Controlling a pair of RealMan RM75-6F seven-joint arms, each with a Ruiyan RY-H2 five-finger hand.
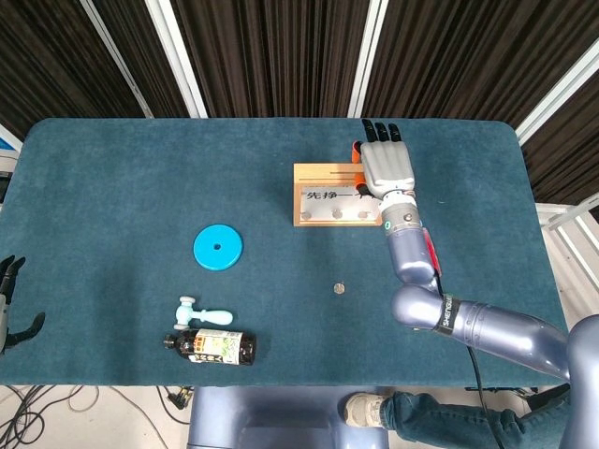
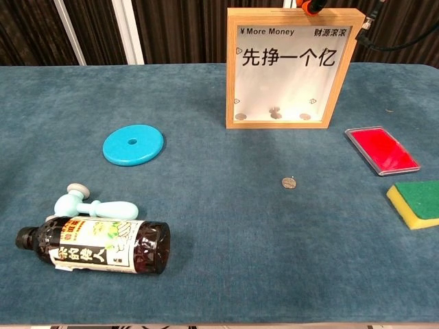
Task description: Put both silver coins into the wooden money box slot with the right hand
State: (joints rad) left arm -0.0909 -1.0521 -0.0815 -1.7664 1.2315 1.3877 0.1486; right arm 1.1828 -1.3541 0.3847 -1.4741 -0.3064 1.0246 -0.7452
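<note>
Head view: right hand (image 1: 387, 168) sits over the top right end of the box (image 1: 337, 195), back of the hand to camera, fingers reaching past the far edge. Can't tell if it's pinching anything, the palm side is hidden. One coin (image 1: 341, 289) lies on the table (image 1: 112, 187), well below the hand on the near side. Left hand (image 1: 11, 299) hangs off the table's left edge, fingers apart, holding nothing.

Chest view: only an orange fingertip (image 2: 312, 6) shows above the box's top edge. Coins sit at the bottom behind the glass, middle pile looks stacked. Loose coin (image 2: 289, 183) is in front of the box, slightly right.

Judgement: one coin likely in. Next, lift clear without bumping the box, then pinch the flat coin by its edge off the cloth.

Writing: "¥ More Money", "财源滚滚", "先挣一个亿". Bottle (image 2: 96, 254) label isn't readable.
</note>
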